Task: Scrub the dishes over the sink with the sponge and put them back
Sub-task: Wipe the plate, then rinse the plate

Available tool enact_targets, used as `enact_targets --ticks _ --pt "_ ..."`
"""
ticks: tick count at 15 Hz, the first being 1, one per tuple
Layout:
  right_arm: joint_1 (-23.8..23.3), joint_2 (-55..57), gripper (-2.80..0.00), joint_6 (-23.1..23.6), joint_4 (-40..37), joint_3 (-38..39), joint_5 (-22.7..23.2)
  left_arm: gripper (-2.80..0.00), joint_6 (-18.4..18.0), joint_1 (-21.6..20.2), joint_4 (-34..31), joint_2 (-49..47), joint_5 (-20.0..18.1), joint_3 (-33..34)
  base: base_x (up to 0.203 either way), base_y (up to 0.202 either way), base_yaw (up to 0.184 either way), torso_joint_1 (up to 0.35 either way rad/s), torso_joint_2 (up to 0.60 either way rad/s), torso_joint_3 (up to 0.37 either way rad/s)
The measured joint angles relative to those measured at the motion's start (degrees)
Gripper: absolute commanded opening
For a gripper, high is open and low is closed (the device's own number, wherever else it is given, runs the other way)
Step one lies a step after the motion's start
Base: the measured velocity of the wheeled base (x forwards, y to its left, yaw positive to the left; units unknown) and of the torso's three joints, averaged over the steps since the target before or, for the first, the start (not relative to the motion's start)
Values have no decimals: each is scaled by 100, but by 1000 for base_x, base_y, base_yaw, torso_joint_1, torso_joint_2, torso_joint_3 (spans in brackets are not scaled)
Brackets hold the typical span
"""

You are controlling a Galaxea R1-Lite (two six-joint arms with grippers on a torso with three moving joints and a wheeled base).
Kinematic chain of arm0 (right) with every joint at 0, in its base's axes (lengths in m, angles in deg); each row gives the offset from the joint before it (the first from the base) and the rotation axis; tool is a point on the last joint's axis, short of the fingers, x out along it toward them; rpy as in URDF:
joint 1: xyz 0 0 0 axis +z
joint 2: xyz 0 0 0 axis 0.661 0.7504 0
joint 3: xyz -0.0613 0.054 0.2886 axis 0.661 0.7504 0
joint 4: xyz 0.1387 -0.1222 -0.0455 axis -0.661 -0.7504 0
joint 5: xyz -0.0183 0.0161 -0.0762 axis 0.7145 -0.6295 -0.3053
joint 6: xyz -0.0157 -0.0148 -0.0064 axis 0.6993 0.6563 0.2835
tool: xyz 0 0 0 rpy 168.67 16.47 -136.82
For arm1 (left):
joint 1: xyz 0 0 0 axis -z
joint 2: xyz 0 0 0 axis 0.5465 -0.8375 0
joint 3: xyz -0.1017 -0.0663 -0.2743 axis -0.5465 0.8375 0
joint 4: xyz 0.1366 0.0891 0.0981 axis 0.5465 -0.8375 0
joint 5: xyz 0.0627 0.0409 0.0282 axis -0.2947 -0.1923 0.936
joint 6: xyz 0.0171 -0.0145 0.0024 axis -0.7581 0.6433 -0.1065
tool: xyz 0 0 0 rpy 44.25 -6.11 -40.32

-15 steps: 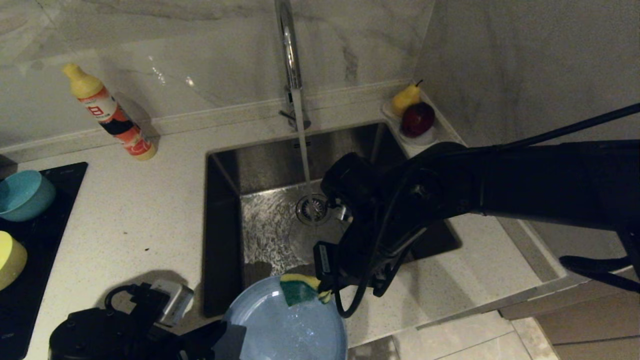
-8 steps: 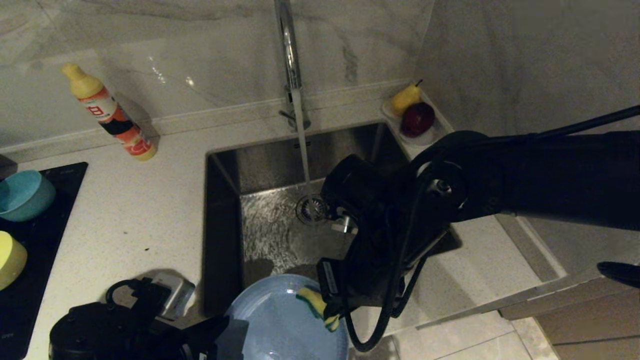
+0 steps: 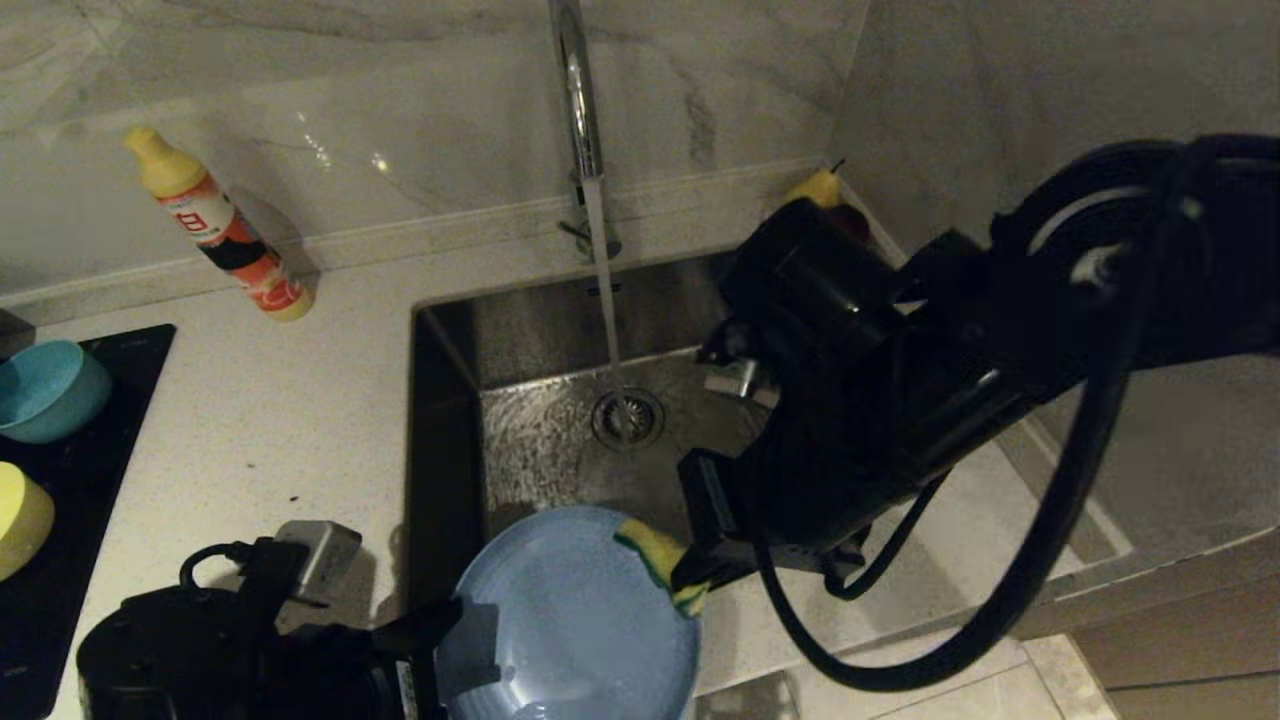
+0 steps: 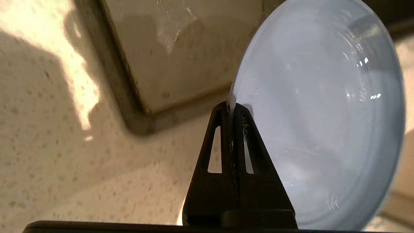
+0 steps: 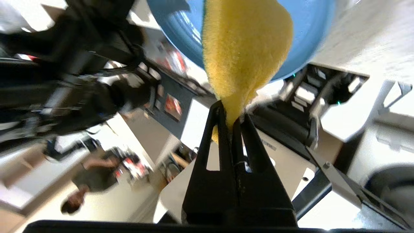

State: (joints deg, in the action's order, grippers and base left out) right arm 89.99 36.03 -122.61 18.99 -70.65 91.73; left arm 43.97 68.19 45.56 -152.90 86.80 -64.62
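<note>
A teal-blue plastic bowl [image 3: 45, 390] and pale yellow bowl [image 3: 20, 518] sit far left. The left gripper [image 4: 232, 108] pinches the wide light-blue plate's [image 3: 570, 620] rim above the steel sink's [image 3: 560, 440] near edge. The right gripper [image 5: 230, 121] clamps the yellow sponge [image 3: 662, 560] against the plate's right edge.

The head view is dim and murky — the bench [image 3: 250, 420] grey, the black arms nearly featureless, with faint glare on the far marble wall [image 3: 330, 150]. The left wrist view glows warm, hard shadows crossing the bench. The right wrist view is bright, overexposed and smeared towards its edges.
</note>
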Motion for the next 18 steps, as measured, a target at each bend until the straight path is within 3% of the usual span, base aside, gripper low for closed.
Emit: enact_targets --ticks 4,6,14,18 --pt "-617 -491 -280 17 28 -25 242 -280 422 -97 -2 -2 519 -485 0 0 0 0 0 0" --pt "-1064 -672 -280 33 24 30 491 -280 537 -232 -5 -7 524 -772 0 0 0 0 0 0" --pt "-2434 -1347 -280 451 83 933 1402 -280 1575 -471 9 -587 492 -1932 0 0 0 0 0 0" --pt "-2742 -1536 -280 688 183 1405 1629 -280 1673 -850 9 -1094 493 -2246 0 0 0 0 0 0"
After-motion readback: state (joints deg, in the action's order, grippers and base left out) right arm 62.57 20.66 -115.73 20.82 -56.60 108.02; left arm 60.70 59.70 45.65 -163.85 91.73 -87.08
